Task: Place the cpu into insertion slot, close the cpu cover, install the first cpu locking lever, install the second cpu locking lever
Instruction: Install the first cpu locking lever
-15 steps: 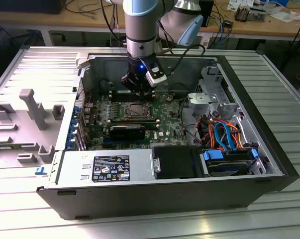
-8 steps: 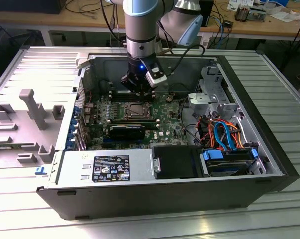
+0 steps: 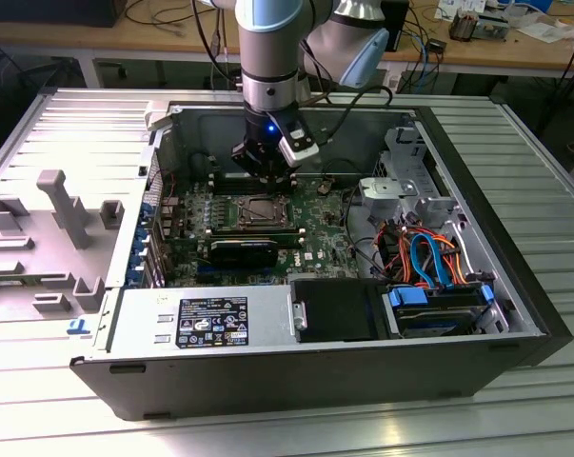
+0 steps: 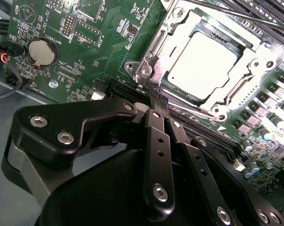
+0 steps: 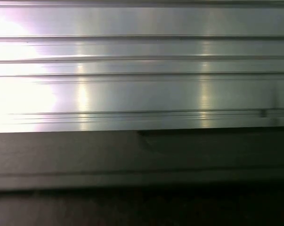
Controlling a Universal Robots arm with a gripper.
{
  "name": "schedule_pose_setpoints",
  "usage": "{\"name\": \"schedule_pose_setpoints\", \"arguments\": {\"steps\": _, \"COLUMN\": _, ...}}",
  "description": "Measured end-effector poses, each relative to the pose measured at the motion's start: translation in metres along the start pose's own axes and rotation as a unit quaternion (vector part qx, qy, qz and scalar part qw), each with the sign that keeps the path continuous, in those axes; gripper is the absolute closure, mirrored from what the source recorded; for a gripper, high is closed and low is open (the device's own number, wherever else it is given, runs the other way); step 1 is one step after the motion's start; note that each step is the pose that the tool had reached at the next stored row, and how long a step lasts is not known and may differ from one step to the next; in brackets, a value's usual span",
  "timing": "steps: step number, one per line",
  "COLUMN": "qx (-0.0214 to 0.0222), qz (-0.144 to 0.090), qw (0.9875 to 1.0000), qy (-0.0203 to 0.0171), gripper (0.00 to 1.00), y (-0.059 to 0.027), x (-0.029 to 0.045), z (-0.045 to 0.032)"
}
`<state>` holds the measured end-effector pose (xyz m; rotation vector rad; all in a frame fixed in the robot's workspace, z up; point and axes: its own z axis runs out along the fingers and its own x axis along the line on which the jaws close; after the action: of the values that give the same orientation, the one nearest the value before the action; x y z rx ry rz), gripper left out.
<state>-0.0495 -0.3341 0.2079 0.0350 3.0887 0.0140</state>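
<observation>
In the second wrist view the cpu [image 4: 203, 63] lies flat in its socket, its pale metal top showing. The silvery cpu cover [image 4: 255, 60] is folded down around it, framing the chip. A thin locking lever rod [image 4: 236, 15] runs along the socket's far side. My gripper [image 4: 155, 92] is shut, its two black fingers [image 4: 157, 136] pressed together with nothing visible between them. Their tips sit right at the socket corner, beside a screw post [image 4: 145, 71]. In the exterior view the gripper [image 3: 267, 164] hangs just behind the socket [image 3: 253, 211] on the green motherboard.
The motherboard [image 3: 315, 224] lies inside an open computer case [image 3: 477, 143], with orange and blue cables [image 3: 429, 257] and drive bays on the exterior view's right. A power supply [image 3: 210, 319] sits at the front. Grey fixtures [image 3: 63, 205] stand outside the case on the exterior view's left. A ribbed metal table top [image 5: 142, 70] shows in the first wrist view.
</observation>
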Motion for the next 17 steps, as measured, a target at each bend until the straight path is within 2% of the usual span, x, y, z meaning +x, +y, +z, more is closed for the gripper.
{"name": "schedule_pose_setpoints", "arguments": {"steps": 17, "qx": 0.0001, "qz": 0.000, "qw": 1.0000, "qy": 0.0000, "gripper": 0.89, "y": -0.0030, "x": -0.0010, "z": 0.0018}}
